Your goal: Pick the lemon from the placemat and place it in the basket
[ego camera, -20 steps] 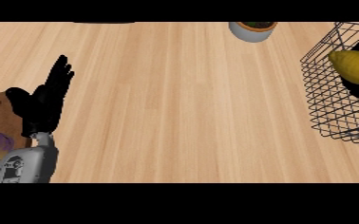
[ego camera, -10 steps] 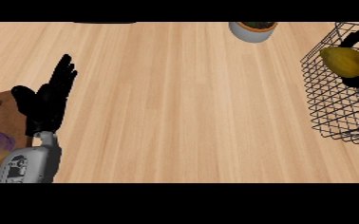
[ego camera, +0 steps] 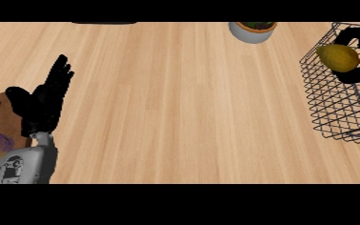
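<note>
At the view's left edge the left hand (ego camera: 44, 101) stands open, fingers straight and pointing up the bench (ego camera: 183, 100), holding nothing — it reads as resting. Under its wrist a dark brown sliver shows, probably the placemat (ego camera: 7, 109), though too little of it is in view to be sure. Across the bare wood, at the top, sits a grey pot (ego camera: 252, 31), cut off by the frame.

Far to the right is the wire basket (ego camera: 330, 109), and the lemon (ego camera: 338, 57) is held in the right hand, over its upper end — well apart from the left hand, the whole width of the bench between them. Its long axis runs roughly across the view, slightly tilted. The right hand shows only in part, around the lemon. The placing is not done yet; the lemon is still to be released in the basket.
</note>
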Robot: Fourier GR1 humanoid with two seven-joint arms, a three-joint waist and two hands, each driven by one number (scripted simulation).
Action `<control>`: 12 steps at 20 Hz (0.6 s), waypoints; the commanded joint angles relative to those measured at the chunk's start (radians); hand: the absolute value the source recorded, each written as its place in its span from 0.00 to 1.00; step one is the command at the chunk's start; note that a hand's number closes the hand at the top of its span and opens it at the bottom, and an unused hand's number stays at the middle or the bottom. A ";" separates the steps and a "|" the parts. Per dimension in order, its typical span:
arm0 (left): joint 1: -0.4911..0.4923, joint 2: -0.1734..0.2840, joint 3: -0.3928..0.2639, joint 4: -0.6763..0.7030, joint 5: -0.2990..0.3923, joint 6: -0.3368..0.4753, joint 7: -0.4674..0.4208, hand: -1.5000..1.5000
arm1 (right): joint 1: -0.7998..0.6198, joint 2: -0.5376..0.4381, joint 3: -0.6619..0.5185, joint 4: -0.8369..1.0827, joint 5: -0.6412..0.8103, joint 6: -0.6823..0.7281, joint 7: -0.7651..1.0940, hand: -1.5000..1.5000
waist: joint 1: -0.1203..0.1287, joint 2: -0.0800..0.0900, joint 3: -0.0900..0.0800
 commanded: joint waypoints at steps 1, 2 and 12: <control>0.019 -0.021 -0.023 -0.052 -0.008 0.014 0.043 0.50 | 0.015 0.000 0.034 0.050 0.054 0.044 0.010 1.00 | -0.003 0.001 0.005; -0.056 0.022 0.024 0.025 -0.001 0.012 0.031 0.50 | -0.034 -0.009 0.008 0.123 0.045 0.035 -0.042 1.00 | -0.003 0.004 0.005; 0.015 -0.012 -0.012 -0.009 -0.017 0.011 -0.012 0.50 | -0.139 0.009 -0.039 0.360 0.109 -0.093 -0.140 1.00 | 0.004 0.005 0.005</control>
